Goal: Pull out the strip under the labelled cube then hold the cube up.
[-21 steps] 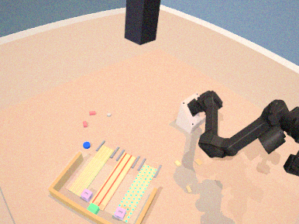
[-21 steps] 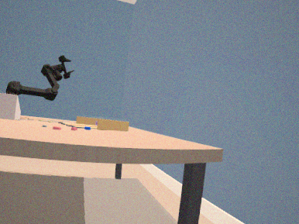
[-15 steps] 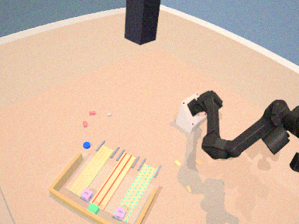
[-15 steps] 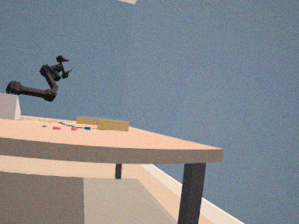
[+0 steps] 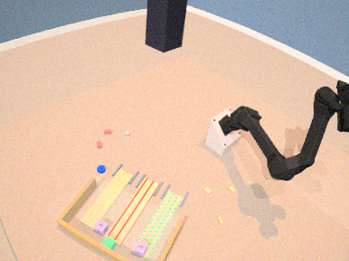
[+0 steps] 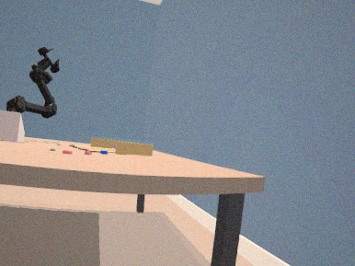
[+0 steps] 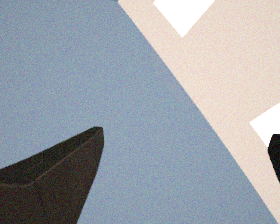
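Three strips lie side by side in the top view: a yellow lined strip point(image 5: 106, 200), a red-striped strip point(image 5: 134, 209) and a teal-dotted strip point(image 5: 159, 220). A purple cube point(image 5: 101, 227) sits on the near end of the lined strip. Another purple cube point(image 5: 140, 248) sits on the near end of the dotted strip. Both show small dark marks, too blurred to read. A plain green block point(image 5: 108, 243) is at the red-striped strip's near end. My gripper point(image 6: 55, 55) point(image 7: 186, 138) is open and empty, raised high above the table and far from the strips; the top view cuts it off.
A low wooden wall point(image 5: 81, 235) point(image 6: 133, 148) borders the strips on three sides. Grey bars flank their far ends. A blue disc point(image 5: 101, 169) point(image 6: 104, 152), red pieces point(image 5: 108, 132) point(image 6: 67, 152) and yellow pieces point(image 5: 207, 190) lie outside. The arm's white base point(image 5: 218, 139) stands behind.
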### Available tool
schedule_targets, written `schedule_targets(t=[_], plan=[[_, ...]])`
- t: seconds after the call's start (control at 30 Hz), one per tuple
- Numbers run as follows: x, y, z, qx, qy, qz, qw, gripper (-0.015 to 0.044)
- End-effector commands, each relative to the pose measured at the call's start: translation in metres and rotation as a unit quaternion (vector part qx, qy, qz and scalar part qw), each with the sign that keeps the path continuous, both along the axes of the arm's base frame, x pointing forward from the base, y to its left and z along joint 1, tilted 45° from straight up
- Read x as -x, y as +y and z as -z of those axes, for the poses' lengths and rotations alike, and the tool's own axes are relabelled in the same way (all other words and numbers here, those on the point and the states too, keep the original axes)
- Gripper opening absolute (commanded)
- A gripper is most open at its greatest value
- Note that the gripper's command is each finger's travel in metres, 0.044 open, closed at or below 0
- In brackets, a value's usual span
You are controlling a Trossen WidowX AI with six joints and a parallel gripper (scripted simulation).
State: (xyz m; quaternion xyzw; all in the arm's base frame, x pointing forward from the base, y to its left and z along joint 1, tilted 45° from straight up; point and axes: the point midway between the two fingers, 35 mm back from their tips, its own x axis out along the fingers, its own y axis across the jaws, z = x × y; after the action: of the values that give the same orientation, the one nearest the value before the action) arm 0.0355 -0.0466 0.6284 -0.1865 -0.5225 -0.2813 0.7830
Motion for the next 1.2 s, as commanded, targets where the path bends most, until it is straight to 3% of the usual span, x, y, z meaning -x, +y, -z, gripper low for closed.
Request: schedule_targets(t=[0.0, 0.27, 0.6, 0.9, 1.17], plan=[[0.025, -0.048, 0.015, -0.068, -0.02, -0.01, 0.997, 0.04], [0.031, -0.15, 0.07, -0.217, -0.012, -0.055, 0.975, 0.04], [-0.032, -0.234, 0.162, -0.369, 0.07, -0.14, 0.916, 0.04], [-0.118, -0.258, 0.262, -0.466, 0.193, -0.22, 0.835, 0.04], [-0.198, -0.227, 0.368, -0.514, 0.337, -0.301, 0.729, 0.04]])
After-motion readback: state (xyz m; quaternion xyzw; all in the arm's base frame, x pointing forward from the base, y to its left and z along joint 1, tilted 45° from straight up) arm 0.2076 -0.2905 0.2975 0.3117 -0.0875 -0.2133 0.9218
